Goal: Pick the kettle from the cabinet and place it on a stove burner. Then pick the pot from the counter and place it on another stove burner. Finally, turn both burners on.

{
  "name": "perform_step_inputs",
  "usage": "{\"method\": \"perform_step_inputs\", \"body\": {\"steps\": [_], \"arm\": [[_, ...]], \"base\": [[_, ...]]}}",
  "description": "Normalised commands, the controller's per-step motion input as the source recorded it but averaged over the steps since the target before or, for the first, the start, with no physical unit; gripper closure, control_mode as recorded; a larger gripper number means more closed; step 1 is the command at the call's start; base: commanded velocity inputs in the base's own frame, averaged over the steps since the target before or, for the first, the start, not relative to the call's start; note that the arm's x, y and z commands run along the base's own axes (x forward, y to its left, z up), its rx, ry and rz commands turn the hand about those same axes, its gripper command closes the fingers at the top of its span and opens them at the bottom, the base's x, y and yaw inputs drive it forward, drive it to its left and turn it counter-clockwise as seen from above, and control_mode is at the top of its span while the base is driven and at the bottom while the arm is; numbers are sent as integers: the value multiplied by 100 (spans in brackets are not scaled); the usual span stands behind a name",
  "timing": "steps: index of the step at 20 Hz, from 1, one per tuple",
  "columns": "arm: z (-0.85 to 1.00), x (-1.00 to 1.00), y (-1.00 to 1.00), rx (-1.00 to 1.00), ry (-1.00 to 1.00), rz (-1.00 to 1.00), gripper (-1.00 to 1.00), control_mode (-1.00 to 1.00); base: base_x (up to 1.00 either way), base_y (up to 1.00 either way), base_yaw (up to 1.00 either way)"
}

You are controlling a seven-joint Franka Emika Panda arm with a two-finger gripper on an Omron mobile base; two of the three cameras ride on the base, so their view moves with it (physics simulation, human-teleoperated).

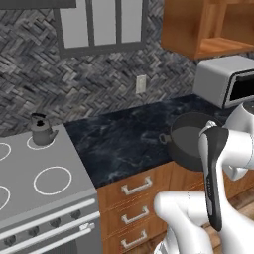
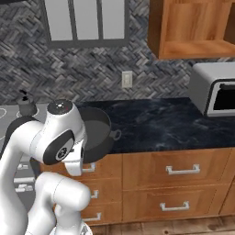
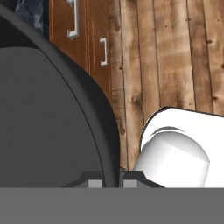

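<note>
One gripper: two-finger claw (image 3: 112,181) seen in hand view, jaws drawn narrow, pinched on the rim wall of the pot, one dark fingertip (image 3: 94,183) inside the rim and the other outside.
Held item: wide low dark grey round pot without lid (image 1: 191,141), gripped at its rim; it is seen out past the counter's front edge, in front of the drawers, and wood floor is seen beyond its rim in hand view.
Pot handle: small loop side handle seen on the pot's left side in left base view, on its right side in right base view.
Pot vs arm: partly hidden behind the white arm in both base views.
Kettle: small dark grey rounded kettle with black arched handle (image 1: 41,130) stood upright on the back burner ring of the cooktop, well apart from the pot.
Cooktop: flat grey stove top with white burner rings (image 1: 30,171), front ring beside the kettle's ring bare, knobs along the front panel.
Counter: black marble-look worktop with faint white veins (image 1: 124,136), between cooktop and toaster oven.
Cabinet: warm brown wooden wall cabinet with open shelf niche (image 2: 193,27), above the counter at right.
Toaster oven: silver box with dark glass door (image 2: 213,89), set on the counter under the cabinet.
Drawers: brown wooden fronts with silver handles (image 2: 183,170) below the counter.
Floor: brown wood planks (image 3: 175,52) seen past the pot rim in hand view.
</note>
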Motion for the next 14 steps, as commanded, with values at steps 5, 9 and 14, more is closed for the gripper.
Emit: {"method": "perform_step_inputs", "body": {"steps": [5, 9, 14], "arm": [[0, 0, 0, 0, 0, 0, 100, 100], [0, 0, 0, 0, 0, 0, 100, 100], [0, 0, 0, 0, 0, 0, 100, 100]], "base": [[-18, 55, 0], [-17, 57, 0], [-16, 60, 0]]}}
